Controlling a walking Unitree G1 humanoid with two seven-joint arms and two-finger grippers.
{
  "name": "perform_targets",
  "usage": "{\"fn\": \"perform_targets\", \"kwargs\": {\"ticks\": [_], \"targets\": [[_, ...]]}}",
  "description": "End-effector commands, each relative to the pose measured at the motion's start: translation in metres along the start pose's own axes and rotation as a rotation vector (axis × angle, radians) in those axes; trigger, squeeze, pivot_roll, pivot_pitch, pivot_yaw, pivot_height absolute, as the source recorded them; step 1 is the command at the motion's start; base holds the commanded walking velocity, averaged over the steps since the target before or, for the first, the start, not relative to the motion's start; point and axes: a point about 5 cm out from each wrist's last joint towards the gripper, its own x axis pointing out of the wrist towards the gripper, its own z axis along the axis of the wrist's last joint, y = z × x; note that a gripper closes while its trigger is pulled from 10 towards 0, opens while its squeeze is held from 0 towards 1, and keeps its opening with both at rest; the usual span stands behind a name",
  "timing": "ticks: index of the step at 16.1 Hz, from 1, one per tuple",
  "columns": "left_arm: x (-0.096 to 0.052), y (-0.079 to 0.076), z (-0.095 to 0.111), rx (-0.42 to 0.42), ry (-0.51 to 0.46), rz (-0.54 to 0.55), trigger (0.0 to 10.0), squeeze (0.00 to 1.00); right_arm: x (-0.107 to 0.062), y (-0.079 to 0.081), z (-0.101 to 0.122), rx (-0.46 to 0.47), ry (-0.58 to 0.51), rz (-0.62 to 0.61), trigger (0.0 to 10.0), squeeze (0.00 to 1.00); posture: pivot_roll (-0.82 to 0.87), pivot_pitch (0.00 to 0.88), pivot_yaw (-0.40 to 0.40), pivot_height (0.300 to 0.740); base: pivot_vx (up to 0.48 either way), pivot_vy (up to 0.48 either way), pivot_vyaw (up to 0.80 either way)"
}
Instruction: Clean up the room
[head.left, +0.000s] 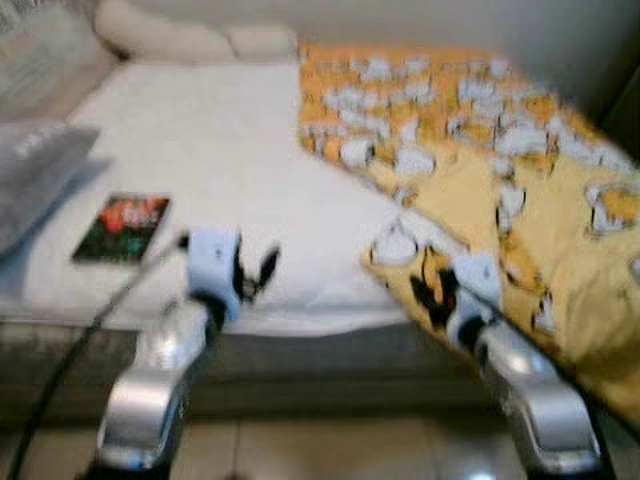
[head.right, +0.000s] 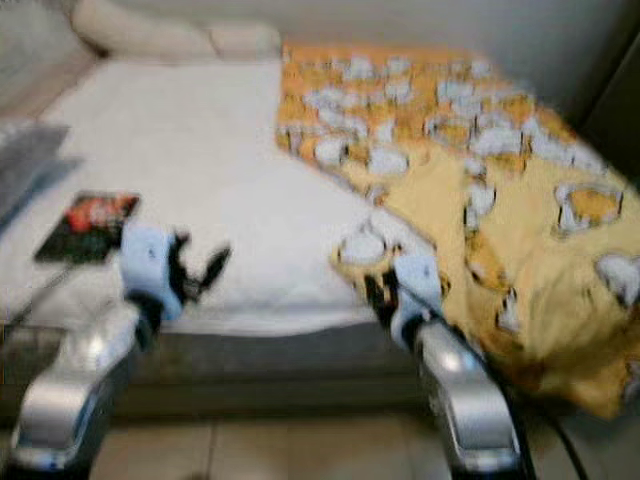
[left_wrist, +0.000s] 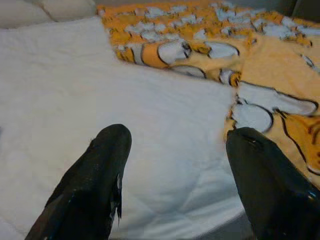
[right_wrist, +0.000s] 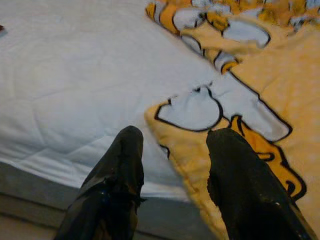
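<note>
Both claws, left and right, hang released over the bed; book at nine o'clock, its cover writing unreadable.

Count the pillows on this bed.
3: two cream pillows side by side at the head of the bed, and a grey pillow at its left edge. Others may lie under the yellow blanket.

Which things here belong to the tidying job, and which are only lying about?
Job: blanket, folded back off the sheet; book on the sheet; right gripper open at the blanket's corner; left gripper open over the sheet.
Lying about: pillows; grey cushion.
</note>
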Motion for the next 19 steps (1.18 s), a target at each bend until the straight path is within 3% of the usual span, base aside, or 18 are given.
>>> {"fn": "perform_targets", "kwargs": {"ticks": [1, 10, 13, 16, 19], "targets": [[-0.0013, 0.0066, 0.0045, 0.013, -0.014, 0.02, 10.0, 0.0, 0.0028, 0.0026, 0.0049, -0.002, -0.012, 0.007, 10.0, 0.0, 0.05, 0.0, -0.011, 0.74, 0.341, 0.0, 0.0], [0.0001, 0.0102, 0.0055, 0.015, -0.014, 0.037, 10.0, 0.0, 0.007, 0.005, 0.0059, -0.029, -0.01, 0.043, 10.0, 0.0, 0.05, 0.0, -0.006, 0.74, 0.325, 0.0, 0.0], [0.0007, 0.0103, 0.007, 0.017, -0.016, 0.034, 10.0, 0.0, 0.0105, 0.0071, 0.0049, -0.117, 0.019, 0.083, 10.0, 0.0, 0.05, 0.0, -0.004, 0.74, 0.303, 0.0, 0.27], [-0.0012, 0.0117, 0.007, 0.022, -0.013, 0.033, 10.0, 0.0, 0.0114, 0.0077, 0.0051, -0.092, 0.014, 0.083, 10.0, 0.0, 0.06, 0.0, -0.002, 0.74, 0.303, 0.0, 0.72], [-0.0023, 0.0137, 0.0064, 0.026, -0.005, 0.033, 10.0, 0.0, 0.0123, 0.0093, 0.0028, -0.067, 0.024, 0.113, 10.0, 0.0, 0.06, 0.0, 0.005, 0.74, 0.304, 0.0, 0.0]]}}
